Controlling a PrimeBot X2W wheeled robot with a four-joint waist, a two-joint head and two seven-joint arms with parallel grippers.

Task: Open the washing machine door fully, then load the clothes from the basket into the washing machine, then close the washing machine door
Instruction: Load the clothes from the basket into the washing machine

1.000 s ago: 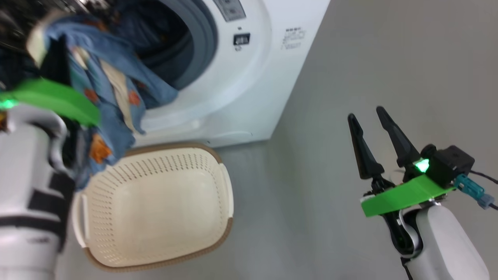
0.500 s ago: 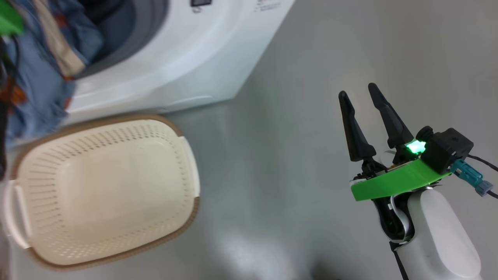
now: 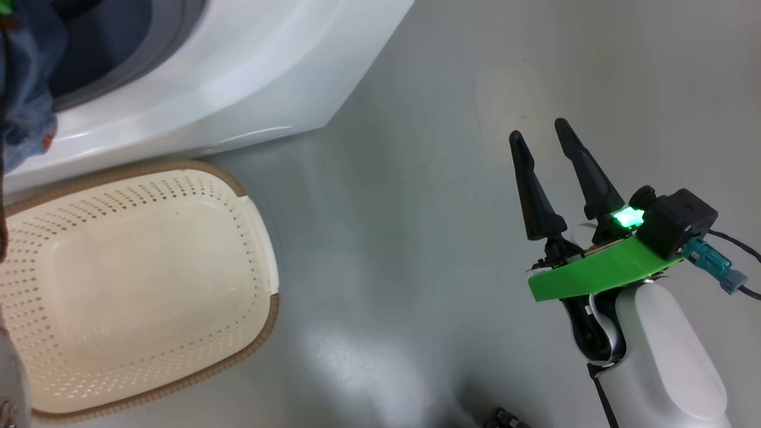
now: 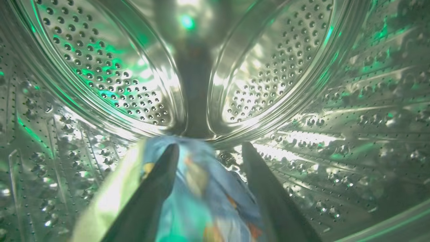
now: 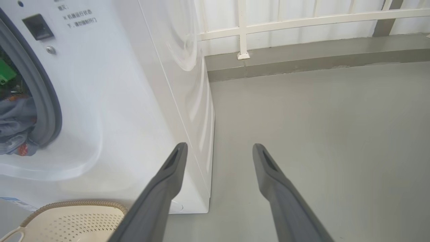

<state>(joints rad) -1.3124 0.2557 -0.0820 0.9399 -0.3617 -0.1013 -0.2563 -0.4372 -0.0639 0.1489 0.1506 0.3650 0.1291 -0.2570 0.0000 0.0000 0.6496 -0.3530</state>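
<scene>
Since a second ago the head camera has swung, so the washing machine (image 3: pixel 238 77) and the basket (image 3: pixel 261 249) sit further toward 9 o'clock in that view. The clothes (image 3: pixel 27 101), then draped across the drum mouth beside the left forearm, now show as a narrow strip at the 10 o'clock edge.

Seen from its own wrist, the left gripper (image 4: pixel 209 146) is inside the steel drum (image 4: pixel 111 74) with its two fingers spread apart. The clothes lie between them and behind the finger at 7 o'clock, and a cream piece trails along that finger's outer side. Blur hides whether the cloth touches the other finger, and the bottom edge cuts off the lower part of the bundle. Green light tints the perforated drum wall all round.

The right gripper (image 3: pixel 538 129) hangs open and holds nothing at 4 o'clock in the head view. Its fingers point toward 12 o'clock over the grey floor (image 3: pixel 416 208), well apart from the machine, and a green bracket (image 3: pixel 594 276) sits at its wrist.

In the right wrist view a fold of blue cloth lies at the lower lip of the grey gasket (image 5: pixel 47 101) at 9 o'clock, partly cropped by the frame edge. The basket stands on the floor just in front of the machine, at 8 o'clock in the head view, its left end cut off. A white railing (image 5: pixel 242 27) runs behind at 12 o'clock.
</scene>
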